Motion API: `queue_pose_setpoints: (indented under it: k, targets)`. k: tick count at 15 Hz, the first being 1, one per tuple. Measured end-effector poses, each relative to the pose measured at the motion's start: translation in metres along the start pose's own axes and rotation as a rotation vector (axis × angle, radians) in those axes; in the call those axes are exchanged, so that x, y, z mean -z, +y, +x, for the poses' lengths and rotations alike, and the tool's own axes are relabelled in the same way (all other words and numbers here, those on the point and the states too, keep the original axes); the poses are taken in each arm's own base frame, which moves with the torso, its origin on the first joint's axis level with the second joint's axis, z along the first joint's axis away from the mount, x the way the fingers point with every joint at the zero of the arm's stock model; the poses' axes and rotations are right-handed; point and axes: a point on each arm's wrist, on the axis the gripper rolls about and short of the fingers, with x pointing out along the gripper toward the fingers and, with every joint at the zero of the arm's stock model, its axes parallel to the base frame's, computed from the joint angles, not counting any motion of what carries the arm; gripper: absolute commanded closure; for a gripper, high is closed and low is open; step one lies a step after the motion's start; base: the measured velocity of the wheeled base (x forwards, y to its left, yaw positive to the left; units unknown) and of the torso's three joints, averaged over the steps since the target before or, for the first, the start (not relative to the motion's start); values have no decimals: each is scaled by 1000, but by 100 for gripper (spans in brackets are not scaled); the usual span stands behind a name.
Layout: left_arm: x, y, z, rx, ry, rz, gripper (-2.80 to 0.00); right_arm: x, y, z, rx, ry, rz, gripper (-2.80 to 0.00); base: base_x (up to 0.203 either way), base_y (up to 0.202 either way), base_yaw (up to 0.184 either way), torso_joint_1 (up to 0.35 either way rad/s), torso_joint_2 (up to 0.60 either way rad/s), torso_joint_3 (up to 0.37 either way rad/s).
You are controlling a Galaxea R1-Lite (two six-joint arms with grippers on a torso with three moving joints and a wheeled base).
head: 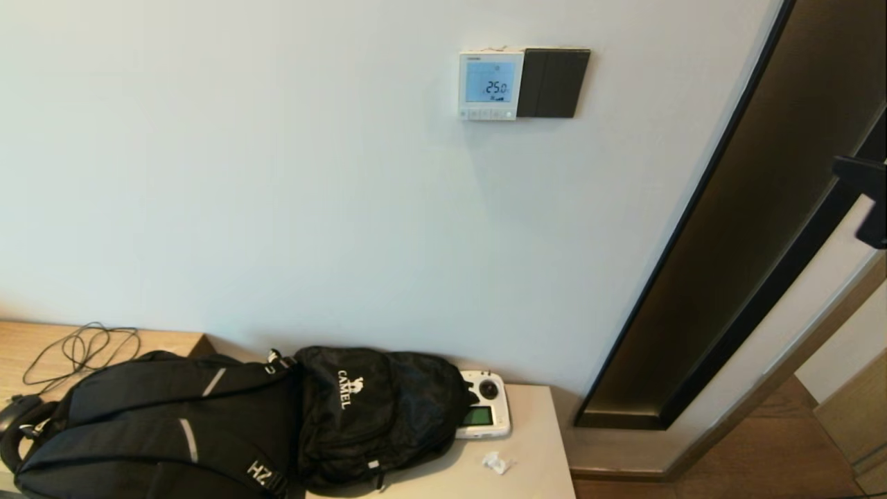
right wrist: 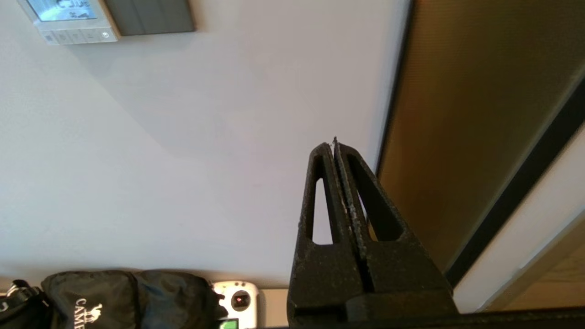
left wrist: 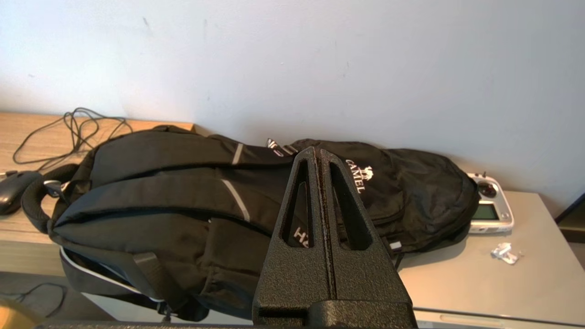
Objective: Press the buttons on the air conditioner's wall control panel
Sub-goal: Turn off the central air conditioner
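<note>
While the air conditioner's wall control panel point(head: 490, 84) hung at upper centre, buttons point(head: 485, 113) along its base, the right gripper point(right wrist: 335, 144), pressed shut and empty, formed one poking tip at far right.

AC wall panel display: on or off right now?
On. The air conditioner's wall control panel has a lit pale blue screen reading 25.0 in the head view.

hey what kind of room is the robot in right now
Probably a hotel room or bedroom entry: a wall-mounted air conditioner control panel reading 25.0 beside a dark switch plate, black backpacks on a low counter, and a dark door frame.
</note>
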Motion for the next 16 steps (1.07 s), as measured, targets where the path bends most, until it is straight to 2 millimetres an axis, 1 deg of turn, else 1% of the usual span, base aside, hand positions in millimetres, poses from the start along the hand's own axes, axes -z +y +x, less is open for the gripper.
queue_pose_setpoints:
  k: [2,4,9,13,16]
  targets:
    - [0,0,0,0,0,0,0,-3,24,26,21,8,4,0,0,0,0,0,0,0]
    - [0,0,0,0,0,0,0,-7,40,51,24,10,2,0,0,0,0,0,0,0]
    - [0,0,0,0,0,0,0,-14,75,115,19,-7,3,0,0,0,0,0,0,0]
    - [0,0,0,0,0,0,0,-18,108,149,-26,-36,13,0,0,0,0,0,0,0]
    - [0,0,0,0,0,0,0,-15,130,166,-60,-51,15,0,0,0,0,0,0,0]
